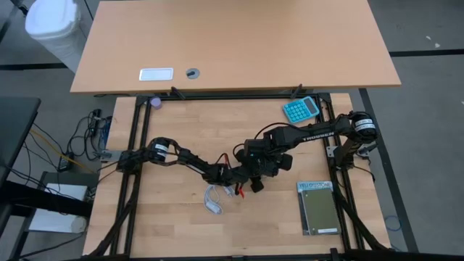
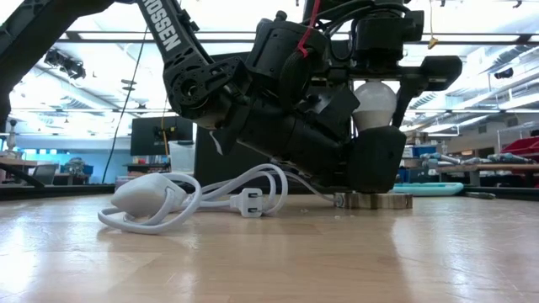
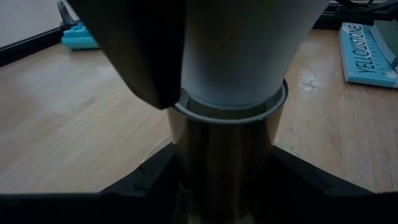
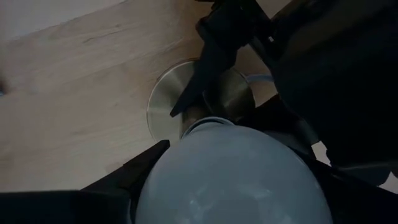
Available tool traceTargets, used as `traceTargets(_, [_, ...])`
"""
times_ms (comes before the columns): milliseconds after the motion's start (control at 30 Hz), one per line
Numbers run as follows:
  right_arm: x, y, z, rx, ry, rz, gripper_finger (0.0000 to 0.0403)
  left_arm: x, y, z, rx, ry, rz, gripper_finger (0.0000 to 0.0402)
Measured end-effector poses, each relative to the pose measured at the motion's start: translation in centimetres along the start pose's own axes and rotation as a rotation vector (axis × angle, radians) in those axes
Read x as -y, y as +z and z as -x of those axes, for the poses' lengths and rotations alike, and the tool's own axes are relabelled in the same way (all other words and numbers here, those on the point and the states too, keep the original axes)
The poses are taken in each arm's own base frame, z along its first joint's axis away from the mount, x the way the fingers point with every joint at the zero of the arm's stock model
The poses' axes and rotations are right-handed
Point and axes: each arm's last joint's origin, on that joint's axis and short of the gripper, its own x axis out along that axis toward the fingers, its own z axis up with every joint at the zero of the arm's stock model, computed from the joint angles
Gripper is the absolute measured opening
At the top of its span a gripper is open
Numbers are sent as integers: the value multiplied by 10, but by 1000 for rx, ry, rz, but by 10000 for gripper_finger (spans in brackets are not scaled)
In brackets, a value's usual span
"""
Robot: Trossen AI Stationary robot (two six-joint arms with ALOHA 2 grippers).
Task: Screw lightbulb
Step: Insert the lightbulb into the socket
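A white cable (image 2: 168,198) is lying closest on the wooden table (image 2: 269,261), curled in loops, with its plug (image 2: 250,202) resting flat. A green book (image 1: 317,208) is lying off to the right. It has a blue edge that is showing the word "YELLOWSTONE".

Just behind the cable, the two dark arms are meeting in the middle of the table. The left claw (image 3: 224,186) is squeezing the metal holder (image 3: 224,155) from both sides. The holder is standing on a round metal plate (image 2: 375,200). The lightbulb (image 2: 375,101) is sitting upright on top of the holder, with its bottom end inside it. The right claw (image 4: 233,162) is closed around the bulb's round white part from above. The bulky arms are hiding most of the holder from the side. From above they are covering the bulb fully. The right arm is showing the white word "TROSSEN".

Farther back, a blue-green calculator (image 1: 301,109) is lying near the table's far right corner. Behind that, a second desk (image 1: 239,43) is standing.
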Motion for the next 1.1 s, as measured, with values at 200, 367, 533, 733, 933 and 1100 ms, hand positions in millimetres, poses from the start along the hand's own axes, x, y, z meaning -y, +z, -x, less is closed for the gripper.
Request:
traceTargets(200, [0, 0, 0, 2, -4, -96, 264, 0, 0, 0, 0, 0, 0, 206])
traceTargets(367, [1, 0, 0, 5, -12, -197, 254, 0, 0, 0, -1, 1, 15, 206])
traceTargets(533, [2, 1, 0, 10, -19, -318, 261, 0, 0, 0, 0, 1, 18, 206])
traceTargets(733, [4, 1, 0, 31, -27, -491, 268, 0, 0, 0, 1, 4, 18, 206])
traceTargets(933, [5, 0, 0, 43, -25, -631, 255, 0, 0, 0, 1, 3, 19, 206])
traceTargets(1100, [7, -6, 0, 58, -14, -792, 273, 0, 0, 0, 1, 3, 21, 206])
